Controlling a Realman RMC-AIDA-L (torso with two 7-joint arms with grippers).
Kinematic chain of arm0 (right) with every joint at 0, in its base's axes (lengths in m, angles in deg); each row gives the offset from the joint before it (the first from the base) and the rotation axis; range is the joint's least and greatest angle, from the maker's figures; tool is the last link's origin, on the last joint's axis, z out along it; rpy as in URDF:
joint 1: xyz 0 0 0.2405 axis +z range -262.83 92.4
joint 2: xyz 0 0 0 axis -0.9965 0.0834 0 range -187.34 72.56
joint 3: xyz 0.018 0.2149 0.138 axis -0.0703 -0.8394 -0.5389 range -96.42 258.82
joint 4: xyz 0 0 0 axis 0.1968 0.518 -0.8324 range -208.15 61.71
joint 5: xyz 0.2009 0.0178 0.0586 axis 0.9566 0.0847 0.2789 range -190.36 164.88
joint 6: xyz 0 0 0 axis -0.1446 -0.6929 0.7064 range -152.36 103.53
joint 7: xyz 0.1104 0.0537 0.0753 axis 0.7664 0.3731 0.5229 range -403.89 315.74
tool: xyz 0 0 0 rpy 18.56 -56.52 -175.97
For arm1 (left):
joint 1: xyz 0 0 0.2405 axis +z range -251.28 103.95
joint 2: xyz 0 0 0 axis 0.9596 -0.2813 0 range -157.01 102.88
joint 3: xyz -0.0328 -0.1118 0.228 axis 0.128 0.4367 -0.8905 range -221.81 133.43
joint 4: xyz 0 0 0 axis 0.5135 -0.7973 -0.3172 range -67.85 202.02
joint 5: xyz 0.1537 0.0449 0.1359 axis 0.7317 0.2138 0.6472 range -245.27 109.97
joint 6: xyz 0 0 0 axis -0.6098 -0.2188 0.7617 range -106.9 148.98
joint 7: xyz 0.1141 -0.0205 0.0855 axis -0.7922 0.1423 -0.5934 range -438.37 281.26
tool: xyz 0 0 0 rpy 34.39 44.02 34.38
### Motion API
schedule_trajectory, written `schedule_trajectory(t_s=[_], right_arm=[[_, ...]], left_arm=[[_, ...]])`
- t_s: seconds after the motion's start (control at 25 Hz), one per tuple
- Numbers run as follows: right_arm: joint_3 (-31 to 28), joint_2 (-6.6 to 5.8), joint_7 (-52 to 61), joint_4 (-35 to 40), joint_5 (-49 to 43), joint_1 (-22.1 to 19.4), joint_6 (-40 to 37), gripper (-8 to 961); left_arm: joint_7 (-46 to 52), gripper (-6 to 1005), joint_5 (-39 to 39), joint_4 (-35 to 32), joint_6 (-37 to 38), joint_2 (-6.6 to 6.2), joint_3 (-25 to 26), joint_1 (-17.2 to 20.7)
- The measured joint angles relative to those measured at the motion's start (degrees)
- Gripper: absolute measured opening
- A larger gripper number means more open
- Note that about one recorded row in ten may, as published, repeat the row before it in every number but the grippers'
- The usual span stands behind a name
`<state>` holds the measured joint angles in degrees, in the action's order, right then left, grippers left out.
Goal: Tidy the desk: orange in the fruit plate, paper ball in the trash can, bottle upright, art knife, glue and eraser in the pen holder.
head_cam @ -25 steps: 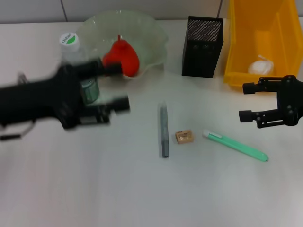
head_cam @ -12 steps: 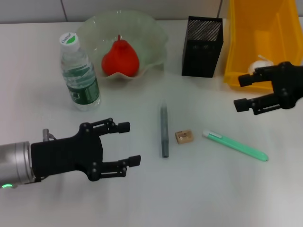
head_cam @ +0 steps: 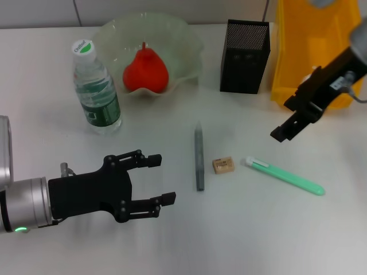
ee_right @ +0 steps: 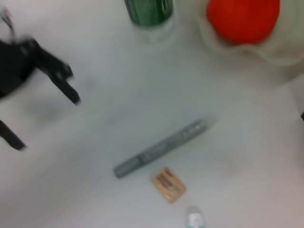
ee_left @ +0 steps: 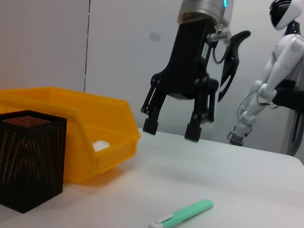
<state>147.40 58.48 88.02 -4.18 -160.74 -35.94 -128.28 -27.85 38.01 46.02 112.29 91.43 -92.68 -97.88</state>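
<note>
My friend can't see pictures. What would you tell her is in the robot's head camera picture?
On a white desk, the open left gripper hovers near the front, and the open right gripper hangs by the yellow trash can. The art knife, eraser and glue lie between them. Behind, the bottle stands upright, the orange sits in the fruit plate, beside the pen holder.

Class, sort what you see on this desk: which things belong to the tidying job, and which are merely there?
Part of the job: orange, fruit plate, bottle, trash can, paper ball, pen holder, art knife, eraser, glue.

Merely there: white humanoid robot in the background.
</note>
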Motion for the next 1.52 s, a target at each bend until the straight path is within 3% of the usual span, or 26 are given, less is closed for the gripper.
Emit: schedule_trajectory(t_s=[0.12, 0.2, 0.72, 1.08, 1.4, 1.52], right_arm=[[1.0, 2.88, 0.6, -2.3, -6.9, 3.8, 0.4, 835], [2.3, 3.4, 1.4, -4.9, -8.6, 5.7, 0.8, 835], [12.3, 3.68, 2.1, -15.8, -6.2, 6.7, 10.6, 834], [15.4, 3.82, 0.9, -17.9, -3.9, 5.8, 14.2, 834], [19.2, 3.84, 0.7, -20.1, -1.6, 5.0, 17.9, 713], [19.3, 3.84, 0.7, -20.4, -1.6, 4.7, 18.9, 595]], left_arm=[[0.3, 800, -0.1, 0.1, 0.1, 0.0, 0.0, 0.0], [0.4, 800, -0.1, 0.1, 0.2, -0.01, 0.1, 0.0], [0.4, 800, -0.4, 0.2, -0.3, -0.03, 0.5, -0.1], [0.5, 800, -0.4, 0.3, -0.9, -0.03, 0.5, -0.3], [0.5, 799, -0.4, 0.8, -1.1, -0.02, 0.5, -0.5], [0.5, 799, -0.4, 0.8, -1.2, -0.03, 0.5, -0.5]])
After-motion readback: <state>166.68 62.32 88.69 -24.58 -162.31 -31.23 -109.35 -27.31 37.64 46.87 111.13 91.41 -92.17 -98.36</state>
